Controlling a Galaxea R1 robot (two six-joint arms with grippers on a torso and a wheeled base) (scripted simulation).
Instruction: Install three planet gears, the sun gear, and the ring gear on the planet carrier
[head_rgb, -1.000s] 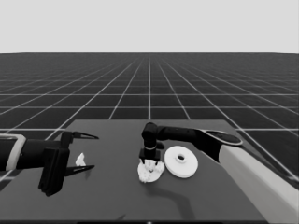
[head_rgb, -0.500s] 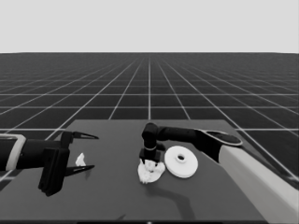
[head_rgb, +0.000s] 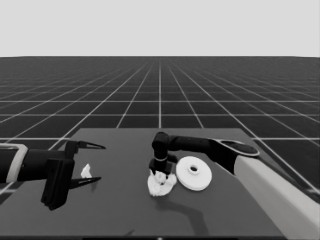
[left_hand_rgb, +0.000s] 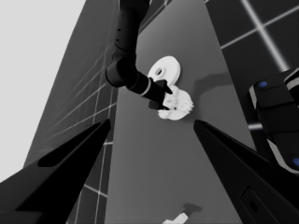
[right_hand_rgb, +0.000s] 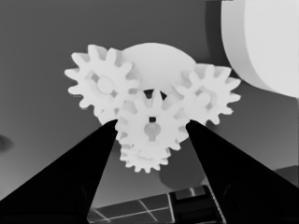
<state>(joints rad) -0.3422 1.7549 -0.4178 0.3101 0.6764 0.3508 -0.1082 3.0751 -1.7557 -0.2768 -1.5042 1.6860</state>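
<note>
The right tool (right_hand_rgb: 150, 122) stood directly above the smaller round part (right_hand_rgb: 156, 56), fingers closed on the central gear (right_hand_rgb: 150, 128) (three gears seated); left tool (head_rgb: 90, 162) parked open.

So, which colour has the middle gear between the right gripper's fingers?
White, like the other gears. The middle gear with its small dark centre hole shows best in the right wrist view, between the right gripper.

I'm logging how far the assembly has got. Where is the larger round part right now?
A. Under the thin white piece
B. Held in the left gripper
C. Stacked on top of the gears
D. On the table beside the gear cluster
D. The larger round part lies flat on the table beside the gears, where the right gripper is working.
</note>
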